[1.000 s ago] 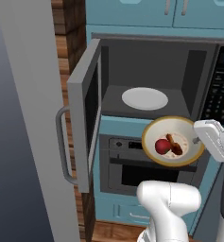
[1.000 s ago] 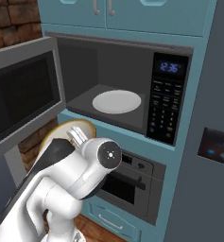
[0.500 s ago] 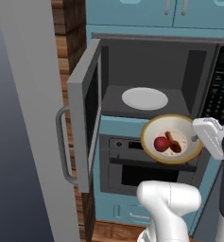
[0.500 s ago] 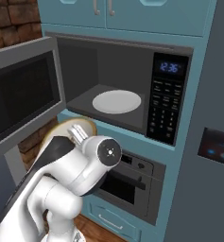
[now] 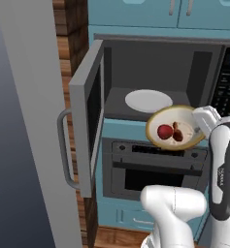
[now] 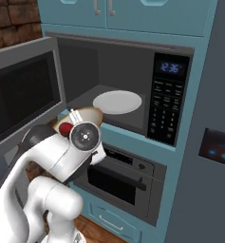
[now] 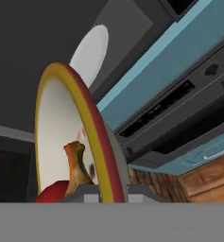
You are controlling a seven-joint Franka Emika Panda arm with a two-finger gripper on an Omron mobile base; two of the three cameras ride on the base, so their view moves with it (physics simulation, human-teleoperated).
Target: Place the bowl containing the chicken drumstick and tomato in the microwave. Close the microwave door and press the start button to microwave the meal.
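The gripper (image 7: pixel 106 189) is closed narrowly on the rim of the bowl (image 5: pixel 175 127), one fingertip to either side of the tan-gold edge as the hand view shows it, and the bowl hangs in the air, carried by that rim alone. In the left base view the bowl sits just in front of the microwave (image 5: pixel 160 72), level with the lower lip of the open cavity and slightly tilted toward the camera, its far edge overlapping the front of the white turntable plate (image 5: pixel 148 100) in the picture; whether it has crossed the threshold cannot be told. Inside the bowl lie the tomato (image 5: pixel 165 131) on the left and the chicken drumstick (image 5: pixel 177 132) right beside it, touching or nearly so. In the hand view the drumstick (image 7: pixel 76 165) stands against the inner wall with the tomato (image 7: pixel 52 191) at its foot. The microwave door (image 5: pixel 87 111) is swung wide open to the left, its curved grey handle (image 5: pixel 63 150) facing outward. The keypad strip (image 6: pixel 166 102) runs down the right side of the cavity with a lit clock display at its top. Below the microwave is a grey oven (image 5: pixel 155 169) with a straight bar handle, set in teal cabinetry. In the right base view the arm's wrist covers most of the bowl (image 6: pixel 88 114).
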